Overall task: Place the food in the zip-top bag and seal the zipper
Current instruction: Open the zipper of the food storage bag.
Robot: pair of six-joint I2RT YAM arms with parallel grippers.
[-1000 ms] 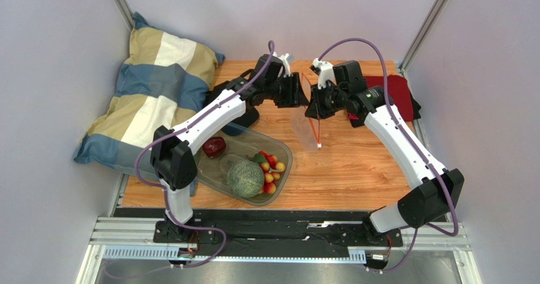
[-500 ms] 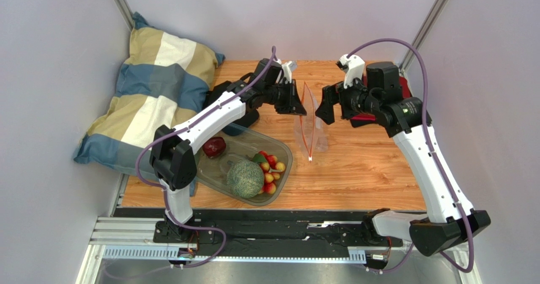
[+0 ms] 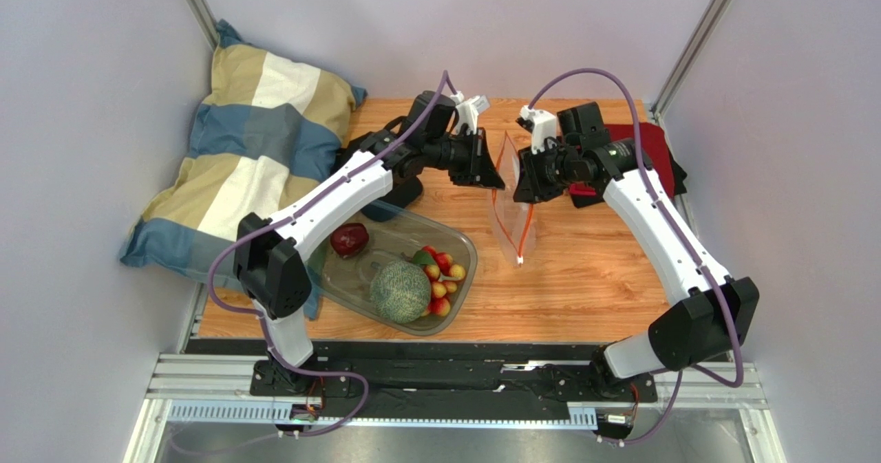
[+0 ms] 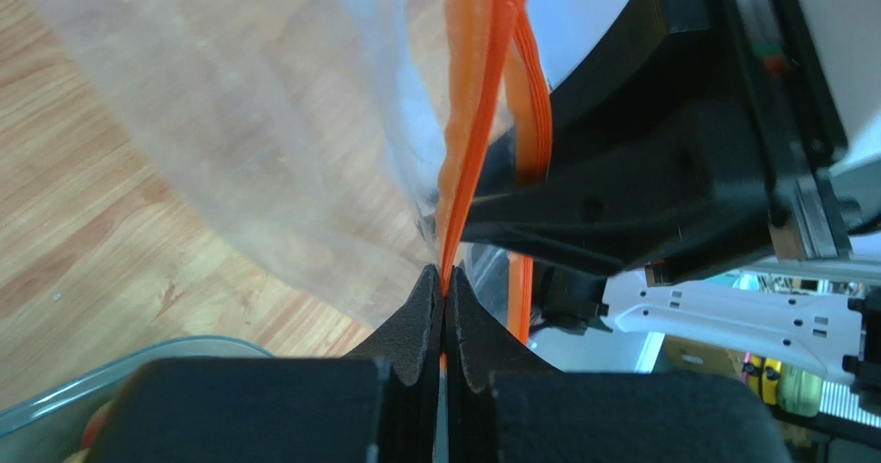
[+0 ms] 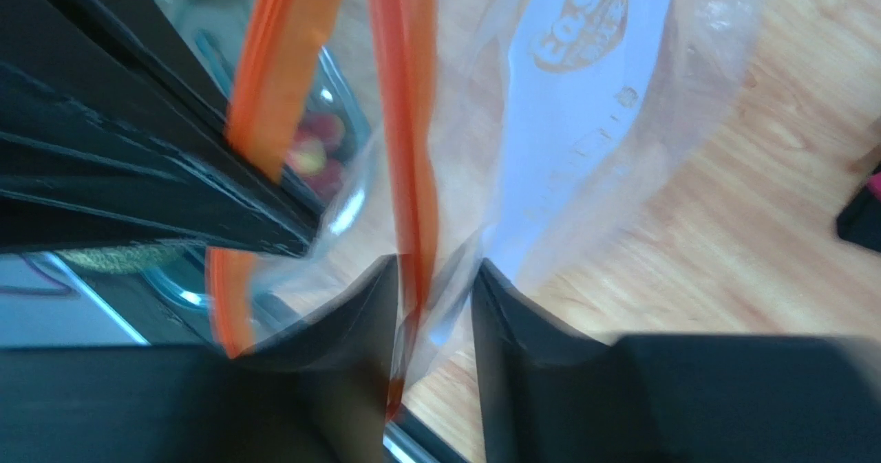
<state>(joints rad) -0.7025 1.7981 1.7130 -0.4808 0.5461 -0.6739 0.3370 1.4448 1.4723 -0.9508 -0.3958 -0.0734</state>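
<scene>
The clear zip-top bag (image 3: 514,215) hangs upright over the table between my two grippers, its orange-red zipper (image 3: 504,190) parted into two lips and the white slider (image 3: 519,263) at the low end. My left gripper (image 3: 488,167) is shut on one orange lip (image 4: 471,122). My right gripper (image 3: 525,179) is open, with the other orange lip (image 5: 408,122) and clear film between its fingers (image 5: 517,308). The green melon (image 3: 401,290), dark red apple (image 3: 350,239) and bunch of small red-and-yellow fruits (image 3: 441,273) lie in the clear tub (image 3: 460,244).
A striped pillow (image 3: 248,143) fills the back left. A dark red cloth (image 3: 649,151) lies at the back right, behind the right arm. The tub sits at the front left, below the left arm. Bare wooden table (image 3: 579,277) lies in front of the bag.
The right gripper let go and pulled away to the right, then came back onto the bag's right lip. The bag's mouth has parted. The left gripper closed on its lip.
</scene>
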